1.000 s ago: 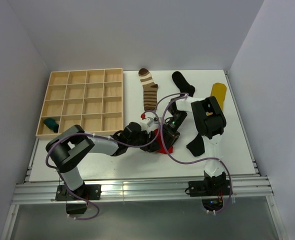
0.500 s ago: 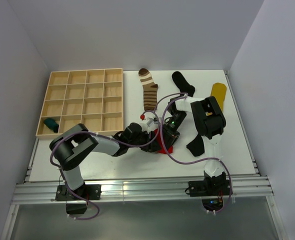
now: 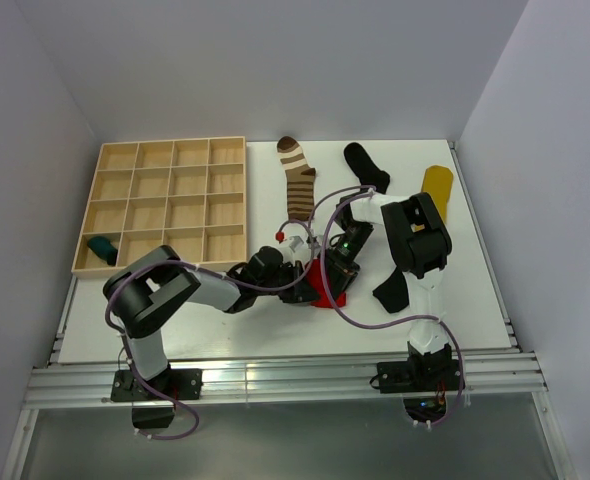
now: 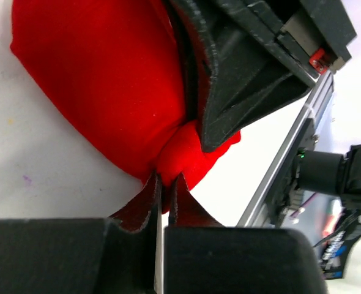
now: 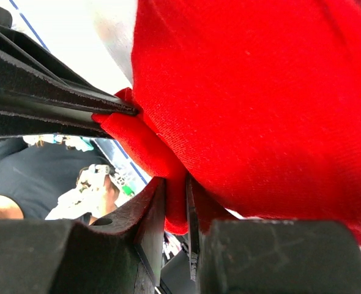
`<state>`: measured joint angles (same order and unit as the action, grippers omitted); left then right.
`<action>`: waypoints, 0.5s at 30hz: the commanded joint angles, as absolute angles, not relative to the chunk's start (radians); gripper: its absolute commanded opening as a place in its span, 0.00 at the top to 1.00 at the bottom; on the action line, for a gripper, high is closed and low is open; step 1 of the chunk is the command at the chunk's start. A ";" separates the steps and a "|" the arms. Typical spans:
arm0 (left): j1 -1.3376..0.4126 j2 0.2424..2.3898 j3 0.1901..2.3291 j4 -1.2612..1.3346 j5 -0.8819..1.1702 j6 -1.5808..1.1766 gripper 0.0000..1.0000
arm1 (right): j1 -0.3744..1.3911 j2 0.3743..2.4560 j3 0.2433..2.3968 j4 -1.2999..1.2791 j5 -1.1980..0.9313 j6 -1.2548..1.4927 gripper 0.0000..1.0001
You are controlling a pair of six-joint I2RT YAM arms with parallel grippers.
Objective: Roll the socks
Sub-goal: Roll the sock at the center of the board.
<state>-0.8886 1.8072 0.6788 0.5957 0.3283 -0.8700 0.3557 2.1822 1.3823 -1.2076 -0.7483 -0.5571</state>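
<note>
Left wrist view: red fine-knit sock (image 4: 101,86) bunched into rounded lump; fold pinched by left gripper (image 4: 166,184), another fold clamped by right gripper (image 5: 175,190).

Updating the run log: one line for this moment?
left hand: shut on red sock | right hand: shut on red sock
</note>
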 commanded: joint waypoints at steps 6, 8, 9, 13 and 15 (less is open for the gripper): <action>-0.870 1.830 0.644 0.514 0.442 -0.988 1.00 | 0.364 2.114 1.356 -0.945 -0.661 -0.566 0.71; -0.848 1.835 0.650 0.467 0.474 -0.994 0.99 | 0.362 2.085 1.350 -0.933 -0.673 -0.561 0.68; -0.839 1.836 0.652 0.453 0.488 -0.993 1.00 | 0.361 2.074 1.345 -0.927 -0.679 -0.563 0.67; -0.790 1.839 0.672 0.351 0.535 -0.957 1.00 | 0.345 2.025 1.329 -0.913 -0.733 -0.572 0.63; -0.761 1.845 0.676 0.304 0.555 -0.951 1.00 | 0.330 1.996 1.321 -0.900 -0.745 -0.581 0.61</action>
<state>-0.7910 1.8111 0.6807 0.4988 0.4778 -0.9852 0.3599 2.0644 1.3300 -1.0428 -0.7639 -0.5434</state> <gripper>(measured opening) 0.041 0.387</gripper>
